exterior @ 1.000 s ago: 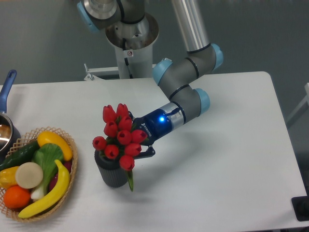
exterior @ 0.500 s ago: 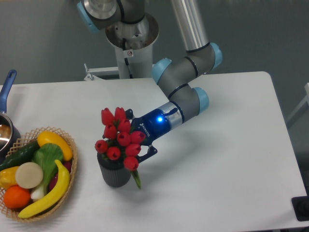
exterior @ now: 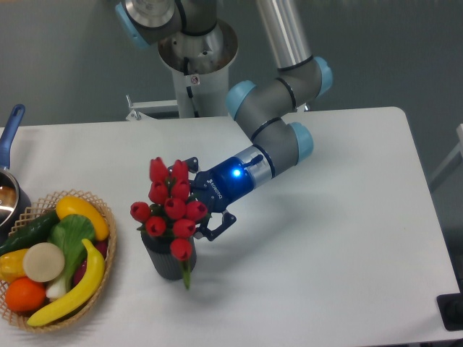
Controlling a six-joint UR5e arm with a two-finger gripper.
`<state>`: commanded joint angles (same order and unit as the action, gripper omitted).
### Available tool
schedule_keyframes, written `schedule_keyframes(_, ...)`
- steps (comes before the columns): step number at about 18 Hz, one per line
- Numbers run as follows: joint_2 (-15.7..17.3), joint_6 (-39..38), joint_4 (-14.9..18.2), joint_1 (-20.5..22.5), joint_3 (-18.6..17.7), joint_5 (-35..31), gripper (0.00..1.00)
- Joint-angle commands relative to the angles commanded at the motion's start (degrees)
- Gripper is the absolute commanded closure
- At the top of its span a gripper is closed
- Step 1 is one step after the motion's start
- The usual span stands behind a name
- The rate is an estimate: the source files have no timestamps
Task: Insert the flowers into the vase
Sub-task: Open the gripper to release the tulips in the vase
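Observation:
The flowers (exterior: pixel 168 206), a bunch of red tulip buds, stand over the dark ribbed vase (exterior: pixel 163 264) at the front left of the table. The buds cover the vase's mouth, and a green leaf (exterior: pixel 187 275) hangs down its front. My gripper (exterior: pixel 197 206) reaches in from the right at bud height and is wide open at the flowers. Its fingertips are hidden behind the buds. Only the dark finger links (exterior: pixel 219 225) show above and below the bunch. The stems are hidden.
A woven basket (exterior: pixel 101 253) of fruit and vegetables sits just left of the vase. A pot with a blue handle (exterior: pixel 11 124) is at the far left edge. The robot's base (exterior: pixel 195 65) stands at the back. A black object (exterior: pixel 452 311) sits at the front right corner.
My gripper has barely moved, and the flowers have shifted slightly left over the vase. The hanging leaf has moved left with them.

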<state>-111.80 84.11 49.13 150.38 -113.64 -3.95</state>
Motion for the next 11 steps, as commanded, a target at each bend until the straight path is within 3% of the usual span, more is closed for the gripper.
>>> schedule_keyframes(6,4.3,-0.7,0.0,3.1,-2.1,-9.0,0.00)
schedule_keyframes(11,6.5,-0.4,0.0,7.3,-2.0,-9.6,0.00)
